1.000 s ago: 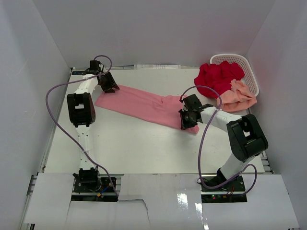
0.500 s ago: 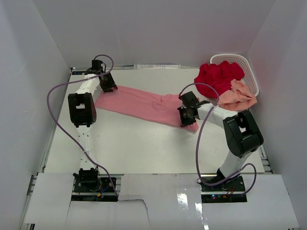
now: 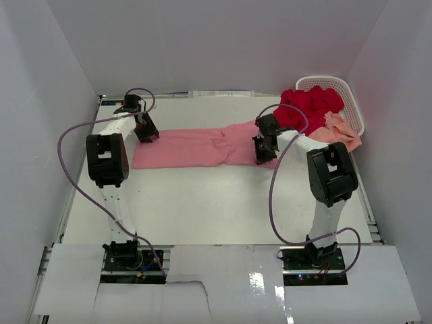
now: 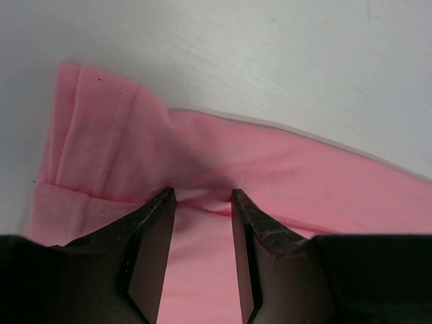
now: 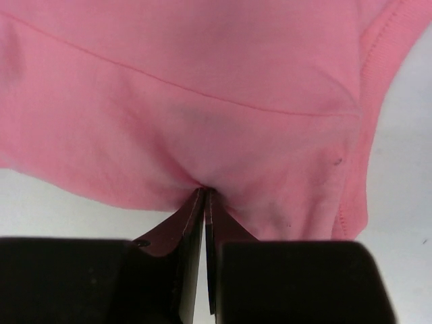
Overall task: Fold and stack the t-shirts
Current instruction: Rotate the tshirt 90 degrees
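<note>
Pinching the 3 o'clock end of the medium pink cotton t-shirt [image 5: 202, 101], the right pincer [image 5: 204, 192] shows no gap between its jaws. The left pincer [image 4: 201, 194], jaws half apart, sits astride a bunched fold at the 9 o'clock end. The shirt lies stretched along the white worktop [image 3: 202, 202]. At 1 o'clock, a deep red t-shirt [image 3: 307, 108] and a pale peach t-shirt [image 3: 337, 131] spill from the white perforated plastic basket [image 3: 347, 91].

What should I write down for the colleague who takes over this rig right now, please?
Left gripper: jaws partly apart astride a ridge of cloth at the left end of the pink t-shirt; grip unclear.
Right gripper: shut on that shirt's right end.
The pink t-shirt lies stretched across the table; red t-shirt and peach t-shirt are heaped at the basket.
Done: no finished fold, no stack.
Left: fold all three, stack them.
</note>
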Motion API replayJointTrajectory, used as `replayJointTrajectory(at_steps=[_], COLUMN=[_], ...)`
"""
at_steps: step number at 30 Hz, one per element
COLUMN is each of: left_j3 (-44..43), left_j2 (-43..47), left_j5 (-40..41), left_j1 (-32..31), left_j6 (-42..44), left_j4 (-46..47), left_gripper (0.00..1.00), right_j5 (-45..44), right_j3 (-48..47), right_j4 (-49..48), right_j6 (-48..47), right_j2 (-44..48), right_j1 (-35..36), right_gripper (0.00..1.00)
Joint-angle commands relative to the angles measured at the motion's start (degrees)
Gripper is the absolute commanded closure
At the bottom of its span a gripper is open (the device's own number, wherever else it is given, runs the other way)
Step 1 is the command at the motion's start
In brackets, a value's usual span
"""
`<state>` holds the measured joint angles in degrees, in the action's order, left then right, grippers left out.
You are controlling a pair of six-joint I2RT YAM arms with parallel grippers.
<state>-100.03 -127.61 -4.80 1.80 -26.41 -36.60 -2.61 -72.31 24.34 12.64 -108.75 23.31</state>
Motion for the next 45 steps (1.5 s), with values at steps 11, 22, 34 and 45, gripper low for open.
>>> replayJointTrajectory(at_steps=[11, 22, 34, 45], left_j3=[26.1, 40.34, 52.12, 60.91], left_j2=[15.27, 23.54, 32.16, 40.68], left_j5=[-1.78, -12.42, -16.64, -19.46], left_j1=[0.48, -2.23, -12.17, -19.46], left_j6=[-1.1, -3.2, -11.46, -17.09], left_j4=[-4.1, -1.46, 1.09, 1.53], left_gripper=[0.5, 0.49, 0.49, 0.49], right_j5=[4.46, 11.83, 19.3, 27.12], right_j3=[-24.62, -41.23, -50.73, -52.75], right_j4=[3.79, 4.75, 0.89, -5.7], right_j6=[-5.26, -6.14, -3.15, 1.59], right_j2=[-15.17, -27.2, -35.21, -39.08], right_j1=[-6.34, -8.98, -11.79, -13.99], right_gripper=[0.87, 0.86, 0.84, 0.81])
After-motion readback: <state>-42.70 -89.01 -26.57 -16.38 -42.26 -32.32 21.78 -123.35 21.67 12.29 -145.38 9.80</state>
